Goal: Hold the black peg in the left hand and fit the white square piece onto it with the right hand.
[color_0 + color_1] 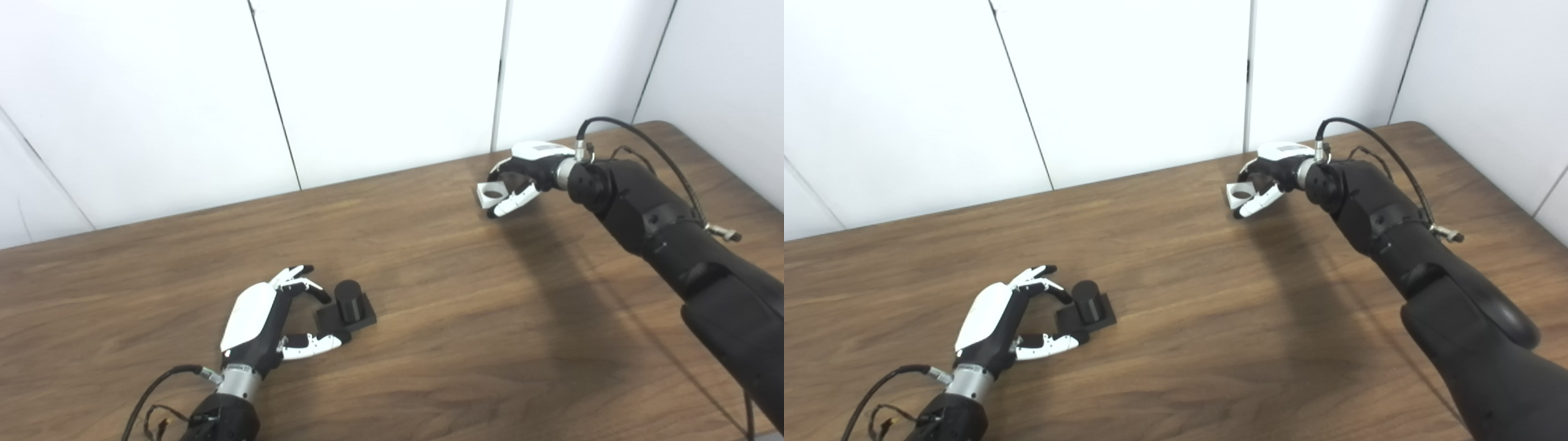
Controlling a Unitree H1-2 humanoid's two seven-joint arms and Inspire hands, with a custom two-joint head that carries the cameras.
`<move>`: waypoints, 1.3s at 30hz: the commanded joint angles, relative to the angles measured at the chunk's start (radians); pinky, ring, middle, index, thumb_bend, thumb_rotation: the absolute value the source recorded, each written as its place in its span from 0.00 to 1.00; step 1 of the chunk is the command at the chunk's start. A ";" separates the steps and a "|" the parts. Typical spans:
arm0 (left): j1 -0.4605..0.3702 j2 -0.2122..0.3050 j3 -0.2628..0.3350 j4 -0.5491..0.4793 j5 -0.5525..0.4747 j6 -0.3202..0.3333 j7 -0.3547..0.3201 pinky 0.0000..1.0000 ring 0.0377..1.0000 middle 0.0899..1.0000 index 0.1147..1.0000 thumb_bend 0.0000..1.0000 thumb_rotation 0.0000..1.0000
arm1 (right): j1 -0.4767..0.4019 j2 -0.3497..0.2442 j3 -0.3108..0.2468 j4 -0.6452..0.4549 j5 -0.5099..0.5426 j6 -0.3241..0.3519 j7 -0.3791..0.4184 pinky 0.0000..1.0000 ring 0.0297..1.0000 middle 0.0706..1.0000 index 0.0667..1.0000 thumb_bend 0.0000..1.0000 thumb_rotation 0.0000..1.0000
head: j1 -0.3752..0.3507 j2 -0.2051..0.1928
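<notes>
The black peg (pixel 349 306) stands on the desk (pixel 465 318), between the spread fingers of the left hand (pixel 269 321), not gripped. The right hand (pixel 520 177) grasps the white square piece (pixel 492 194) far across the desk.

R hand (pixel 520 177) grips white square piece (pixel 491 195); L hand (pixel 275 318) beside black peg (pixel 348 301).

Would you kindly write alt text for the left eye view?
The right hand holds the white square piece at the wooden table's far side, while the left hand cups its fingers around the black peg standing on its square base.
</notes>
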 commanded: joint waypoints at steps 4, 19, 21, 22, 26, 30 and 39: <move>0.000 0.013 0.007 -0.017 0.009 0.026 -0.007 0.89 0.93 0.88 0.49 0.85 0.36 | -0.079 0.007 0.003 0.020 -0.002 -0.027 -0.050 0.87 0.93 0.90 0.81 0.72 0.56 | 0.001 0.001; 0.008 0.017 0.015 -0.020 0.006 0.020 -0.007 0.89 0.92 0.88 0.49 0.85 0.35 | -0.071 0.002 0.000 0.020 0.006 -0.057 -0.084 0.86 0.91 0.88 0.78 0.72 0.46 | 0.000 0.009; 0.008 0.018 0.016 -0.019 0.007 0.018 -0.006 0.88 0.92 0.88 0.49 0.85 0.35 | -0.066 0.000 -0.002 0.014 0.007 -0.059 -0.086 0.86 0.91 0.88 0.78 0.73 0.44 | -0.001 0.010; 0.008 0.018 0.016 -0.019 0.008 0.016 -0.005 0.88 0.92 0.88 0.49 0.85 0.35 | -0.064 -0.001 -0.004 0.011 0.008 -0.060 -0.087 0.86 0.90 0.88 0.78 0.73 0.43 | -0.002 0.010; 0.008 0.021 0.017 -0.023 0.009 0.020 -0.010 0.89 0.92 0.88 0.49 0.85 0.35 | -0.059 -0.006 -0.010 0.001 0.010 -0.053 -0.080 0.86 0.91 0.88 0.78 0.75 0.40 | -0.004 0.012; 0.009 0.024 0.020 -0.025 0.008 0.022 -0.014 0.89 0.92 0.88 0.49 0.85 0.35 | -0.057 -0.014 -0.017 -0.005 0.014 -0.050 -0.069 0.87 0.92 0.89 0.78 0.77 0.38 | -0.008 0.013; 0.009 0.031 0.023 -0.025 0.007 0.016 -0.018 0.87 0.92 0.88 0.49 0.85 0.34 | -0.050 -0.032 -0.023 -0.014 0.015 -0.051 -0.069 0.89 0.91 0.88 0.79 0.78 0.36 | -0.013 0.017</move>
